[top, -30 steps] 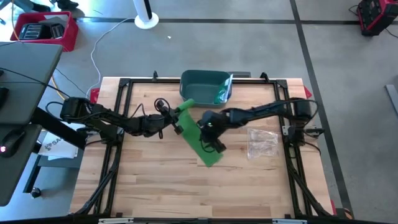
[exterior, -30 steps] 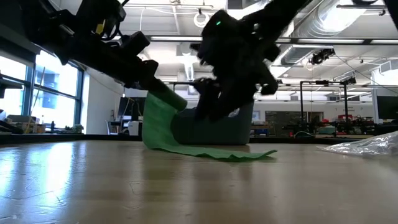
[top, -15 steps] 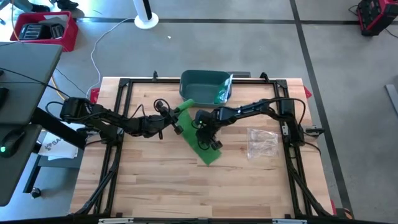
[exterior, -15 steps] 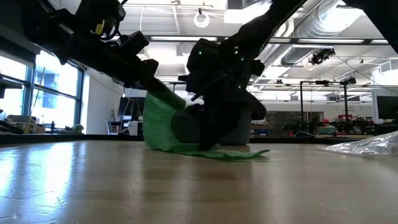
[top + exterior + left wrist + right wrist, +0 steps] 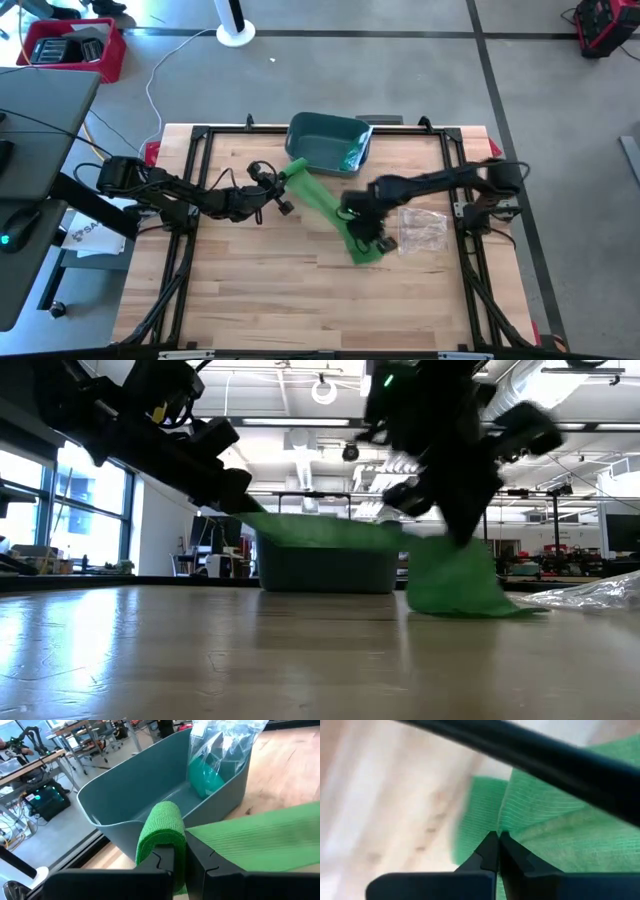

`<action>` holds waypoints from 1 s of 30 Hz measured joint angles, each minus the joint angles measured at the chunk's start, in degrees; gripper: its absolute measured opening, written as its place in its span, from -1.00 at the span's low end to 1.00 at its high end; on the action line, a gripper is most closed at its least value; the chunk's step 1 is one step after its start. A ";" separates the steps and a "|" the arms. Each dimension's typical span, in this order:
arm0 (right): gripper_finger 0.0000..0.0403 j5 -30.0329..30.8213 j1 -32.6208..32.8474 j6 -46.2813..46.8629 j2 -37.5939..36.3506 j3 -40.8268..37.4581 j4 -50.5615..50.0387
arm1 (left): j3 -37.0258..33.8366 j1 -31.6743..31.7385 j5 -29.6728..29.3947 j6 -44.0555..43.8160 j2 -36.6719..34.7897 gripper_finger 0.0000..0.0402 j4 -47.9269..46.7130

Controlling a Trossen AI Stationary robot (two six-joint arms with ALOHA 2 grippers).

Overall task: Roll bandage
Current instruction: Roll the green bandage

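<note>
Where low view hides it, left wrist shows rolled bandage [image 5: 161,832] pinched.

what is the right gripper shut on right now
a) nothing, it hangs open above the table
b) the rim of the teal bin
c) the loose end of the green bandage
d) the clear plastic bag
c: the right gripper has its fingers pinched together on the green bandage at its loose end, while the left gripper holds the rolled end near the bin.

green bandage [image 5: 335,212], partly unrolled, hanging slack
</note>
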 joint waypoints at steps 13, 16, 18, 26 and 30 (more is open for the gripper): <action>-1.00 21.68 12.05 14.98 -29.09 -5.79 12.01 | 0.47 -2.62 12.01 -1.31 -0.02 -0.98 1.59; -1.00 32.61 12.54 14.59 -34.28 -3.41 12.28 | 1.08 -3.97 14.74 -1.51 -0.02 -0.98 1.65; -1.00 38.21 12.24 13.56 -36.68 -1.61 12.35 | 1.69 -4.87 17.13 -1.96 0.01 -0.98 1.29; -1.00 45.90 7.36 9.02 -37.73 5.99 12.42 | 4.72 -8.75 20.22 -2.10 0.07 -0.98 0.72; -1.00 45.81 3.41 7.48 -35.46 9.03 12.29 | 6.03 -9.85 25.14 -3.52 0.09 -0.98 -1.05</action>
